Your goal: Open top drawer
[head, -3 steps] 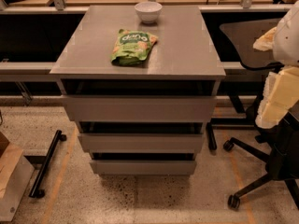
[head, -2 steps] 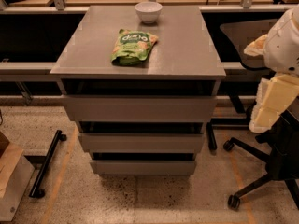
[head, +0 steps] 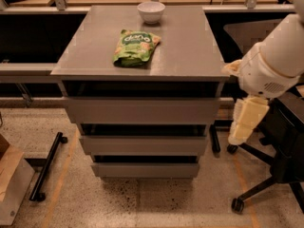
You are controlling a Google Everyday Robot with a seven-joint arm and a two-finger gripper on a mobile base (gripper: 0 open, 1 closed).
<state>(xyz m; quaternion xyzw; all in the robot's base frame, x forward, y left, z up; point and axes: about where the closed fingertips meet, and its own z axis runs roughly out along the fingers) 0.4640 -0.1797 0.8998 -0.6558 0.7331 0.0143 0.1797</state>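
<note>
The top drawer (head: 141,110) is the widest grey front of the three, just under the grey cabinet top (head: 190,46), with a dark gap above it. Two shorter drawer fronts (head: 142,145) sit below it, stepped back. My gripper (head: 246,122) hangs down from the white arm (head: 275,61) at the right, beside the cabinet's right side. It is higher than the top and middle drawers and a little apart from them. It holds nothing that I can see.
A green snack bag (head: 135,46) and a white bowl (head: 151,11) lie on the cabinet top. A black office chair (head: 280,175) stands right of the cabinet, behind the arm. A black wheeled bar (head: 46,167) and a cardboard box (head: 12,184) lie on the floor at left.
The arm has swung left toward the cabinet's right side, and the gripper now hangs closer to the drawers. The drawers, bag and bowl have not moved.
</note>
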